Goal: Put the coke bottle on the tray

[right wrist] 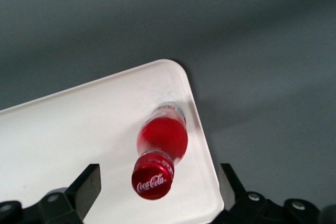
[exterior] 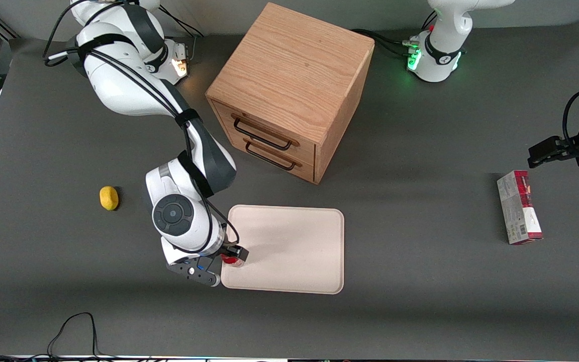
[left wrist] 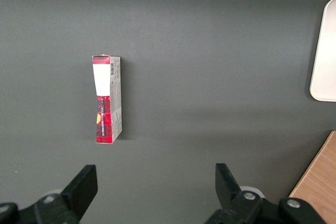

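Grey table (exterior: 395,311): one tray (exterior: 299,241) bearing one coke bottle (right wrist: 160,148); tool (exterior: 229,256) above it, fingers spread.

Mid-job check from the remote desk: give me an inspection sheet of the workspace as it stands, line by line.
Surface: dark grey table, flat, no spills seen.
Job's things: coke bottle stands on the tray, close to the rim at the corner nearest the working arm; red cap on.
Clutter: yellow lump toward the working arm's end; red-and-grey carton toward the parked arm's end; oak two-drawer cabinet farther from the front camera than the tray, drawers shut.
Grippers: gripper above the bottle, fingers open and apart from it.
Cables: black loop on the table edge nearest the front camera; cables along the working arm.
Surroundings: arm bases at the table's farthest edge.
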Robot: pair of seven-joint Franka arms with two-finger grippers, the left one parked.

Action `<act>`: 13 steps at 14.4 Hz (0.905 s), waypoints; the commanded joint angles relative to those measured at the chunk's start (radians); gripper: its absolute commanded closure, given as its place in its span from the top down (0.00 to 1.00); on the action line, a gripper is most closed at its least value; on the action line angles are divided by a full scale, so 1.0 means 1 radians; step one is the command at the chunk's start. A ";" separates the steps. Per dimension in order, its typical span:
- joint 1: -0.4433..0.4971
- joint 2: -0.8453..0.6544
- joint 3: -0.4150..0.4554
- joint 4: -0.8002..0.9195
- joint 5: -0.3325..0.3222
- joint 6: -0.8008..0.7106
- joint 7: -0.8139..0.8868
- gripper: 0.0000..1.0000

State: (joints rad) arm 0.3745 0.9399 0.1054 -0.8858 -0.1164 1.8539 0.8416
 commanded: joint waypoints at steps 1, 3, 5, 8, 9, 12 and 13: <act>-0.002 -0.044 0.000 0.022 -0.025 -0.099 -0.008 1.00; -0.031 -0.125 0.005 -0.024 -0.006 -0.186 -0.131 1.00; -0.090 -0.261 0.004 -0.164 0.050 -0.228 -0.249 1.00; -0.187 -0.522 -0.004 -0.483 0.096 -0.202 -0.466 1.00; -0.209 -0.612 -0.009 -0.584 0.098 -0.199 -0.545 1.00; -0.227 -0.817 -0.085 -0.795 0.100 -0.200 -0.740 1.00; -0.221 -0.873 -0.114 -0.849 0.101 -0.200 -0.783 1.00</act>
State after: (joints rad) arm 0.1385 0.2553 0.0457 -1.5045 -0.0364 1.6115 0.1647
